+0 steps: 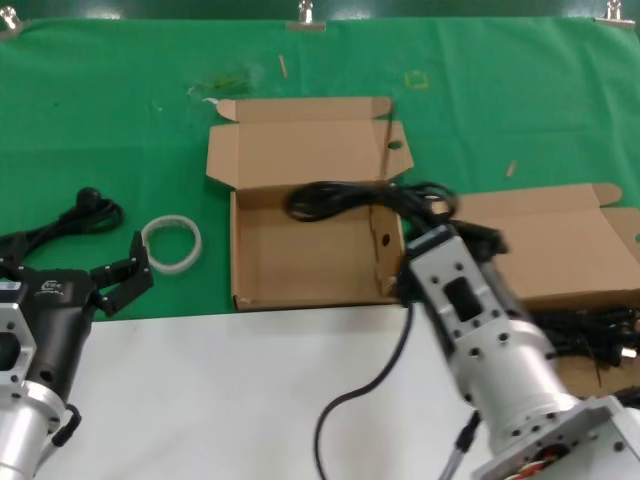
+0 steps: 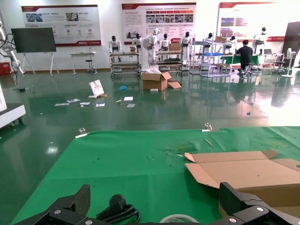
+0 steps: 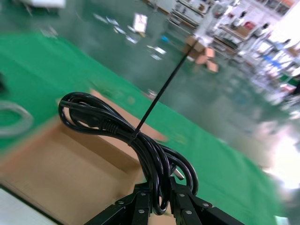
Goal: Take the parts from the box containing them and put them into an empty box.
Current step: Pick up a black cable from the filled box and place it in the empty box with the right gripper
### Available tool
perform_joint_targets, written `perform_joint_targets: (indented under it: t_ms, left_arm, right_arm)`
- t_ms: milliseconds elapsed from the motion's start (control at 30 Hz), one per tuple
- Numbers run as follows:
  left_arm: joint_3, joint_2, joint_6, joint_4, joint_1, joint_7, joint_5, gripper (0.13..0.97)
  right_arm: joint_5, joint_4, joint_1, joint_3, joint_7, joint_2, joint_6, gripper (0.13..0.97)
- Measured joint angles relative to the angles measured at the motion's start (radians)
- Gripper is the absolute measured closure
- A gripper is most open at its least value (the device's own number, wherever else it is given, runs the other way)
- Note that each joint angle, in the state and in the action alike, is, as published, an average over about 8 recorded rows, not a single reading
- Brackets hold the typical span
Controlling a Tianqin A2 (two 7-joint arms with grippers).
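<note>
Green cloth (image 1: 500,90), white tabletop (image 1: 200,400), exhibition hall

Matt brown cardboard box (image 1: 310,245), glossy black rubbery cord (image 1: 345,196), green cloth (image 1: 120,110).

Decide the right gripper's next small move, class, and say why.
Probably move left. The right gripper is shut on a black cord bundle hanging over the open, empty box, past its right wall. The left gripper waits open nearby.
</note>
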Motion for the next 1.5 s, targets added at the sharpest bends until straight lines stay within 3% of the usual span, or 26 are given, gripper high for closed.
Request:
perform_joint_targets:
  t_ms: [267, 733, 1500]
  left_arm:
    - [0.000, 0.000, 0.000, 0.000, 0.000, 0.000, 0.000, 0.132]
    - [0.000, 0.000, 0.000, 0.000, 0.000, 0.000, 0.000, 0.132]
    - [0.000, 0.000, 0.000, 0.000, 0.000, 0.000, 0.000, 0.132]
  right_arm:
    - [0.083, -0.024, 0.052, -0.085, 0.117, 0.000, 0.009, 0.903]
    - [0.095, -0.249, 0.063, -0.033, 0.133, 0.001, -0.063, 0.903]
    - [0.095, -0.363, 0.168, -0.117, 0.270, 0.001, -0.148, 0.903]
